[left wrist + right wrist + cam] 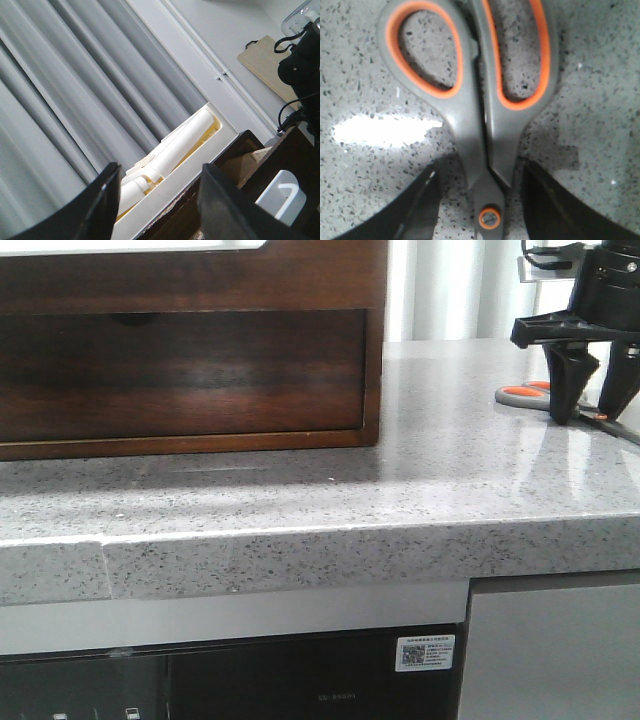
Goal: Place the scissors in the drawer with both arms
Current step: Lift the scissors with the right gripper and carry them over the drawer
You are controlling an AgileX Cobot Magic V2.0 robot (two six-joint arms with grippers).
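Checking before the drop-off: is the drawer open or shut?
Shut: the drawer front sits flush inside its wooden frame.

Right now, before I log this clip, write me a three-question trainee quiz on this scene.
1. True or false: the drawer is pulled open.
2. The right hand is: A) holding the scissors aloft; B) open, a finger either side of the scissors near the pivot; C) inside the drawer.
3. Fill in: the scissors lie flat on the ______.

Key: 1 false, its front sits flush in the cabinet. 2 B. 3 countertop.
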